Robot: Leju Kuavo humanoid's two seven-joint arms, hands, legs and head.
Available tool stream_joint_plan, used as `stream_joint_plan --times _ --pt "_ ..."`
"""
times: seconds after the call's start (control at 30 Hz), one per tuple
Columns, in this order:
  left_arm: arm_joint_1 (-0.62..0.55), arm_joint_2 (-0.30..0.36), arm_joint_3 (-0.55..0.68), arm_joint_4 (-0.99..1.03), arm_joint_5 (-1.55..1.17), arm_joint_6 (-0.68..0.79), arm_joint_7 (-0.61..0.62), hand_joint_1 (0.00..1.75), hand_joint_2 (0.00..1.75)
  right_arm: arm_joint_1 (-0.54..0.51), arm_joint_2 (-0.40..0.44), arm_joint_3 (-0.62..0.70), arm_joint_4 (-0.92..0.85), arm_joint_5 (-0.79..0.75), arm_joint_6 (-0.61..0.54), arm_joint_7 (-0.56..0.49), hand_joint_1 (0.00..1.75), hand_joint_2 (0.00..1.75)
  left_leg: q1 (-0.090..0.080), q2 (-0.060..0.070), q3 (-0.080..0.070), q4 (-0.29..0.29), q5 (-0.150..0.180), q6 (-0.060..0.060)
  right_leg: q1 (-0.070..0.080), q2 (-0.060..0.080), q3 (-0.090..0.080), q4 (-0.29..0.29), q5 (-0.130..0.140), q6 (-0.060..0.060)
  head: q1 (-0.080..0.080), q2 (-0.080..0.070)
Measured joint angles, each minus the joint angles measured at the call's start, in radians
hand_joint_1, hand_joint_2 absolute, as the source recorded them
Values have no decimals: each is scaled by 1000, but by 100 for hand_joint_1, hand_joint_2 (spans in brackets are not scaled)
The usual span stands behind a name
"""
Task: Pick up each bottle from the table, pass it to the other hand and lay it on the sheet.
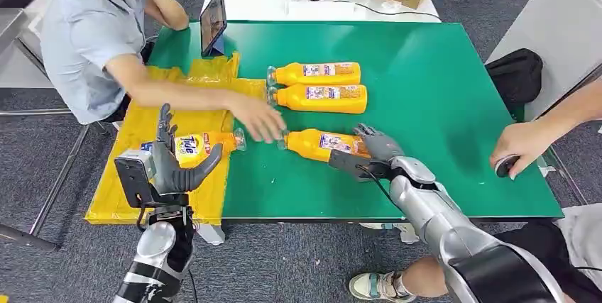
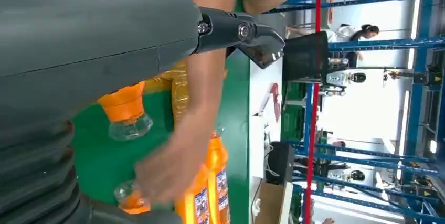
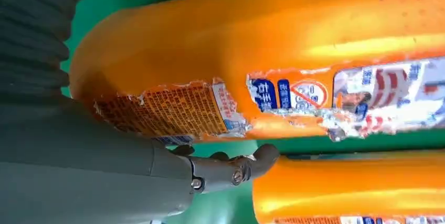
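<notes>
Near bottle [image 1: 323, 144]: we see orange plastic, torn label, lying mid-frame on green table [image 1: 426, 104].
Right hand [image 1: 376, 145]: our fingers hover above its base; no grip.
Left hand [image 1: 177, 164]: fingers spread, empty, lower left.
Sheet bottle [image 1: 202, 145]: reads "Tide", on yellow sheet [image 1: 135, 175].

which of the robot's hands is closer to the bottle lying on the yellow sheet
Left. The left hand hovers right at the bottle on the yellow sheet; the right hand is off on the green table at another bottle.

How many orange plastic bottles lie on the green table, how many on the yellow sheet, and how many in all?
Orange plastic bottles lying on the green table top: 3
Orange plastic bottles lying on the yellow plastic sheet: 1
Total: 4 bottles
</notes>
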Motion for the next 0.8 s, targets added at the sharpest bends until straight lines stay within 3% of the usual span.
stream_joint_plan --times 0.03,0.23,0.27,0.67,0.8 --pt "0 0 0 0 0 2 -3 0 175 -7 3 6 7 12 18 5 61 175 0 0 0 0 0 0 0 0 0 0 0 0 0 0" --pt "0 -1 1 0 5 4 -5 0 175 -33 19 52 28 48 97 20 61 175 0 0 1 0 0 0 0 0 0 0 0 0 0 0" --pt "0 -1 1 0 8 3 -6 0 175 -37 20 57 31 48 102 20 175 175 0 0 1 0 0 0 0 0 1 0 0 0 0 0" --pt "11 0 1 1 50 -35 -6 0 175 -73 22 93 56 50 188 70 175 175 0 0 3 0 0 0 0 0 2 0 0 0 0 0" --pt "25 3 3 1 117 -78 -7 0 175 -64 16 80 57 -45 213 -22 175 175 0 0 3 0 0 0 0 0 3 0 0 0 0 0"
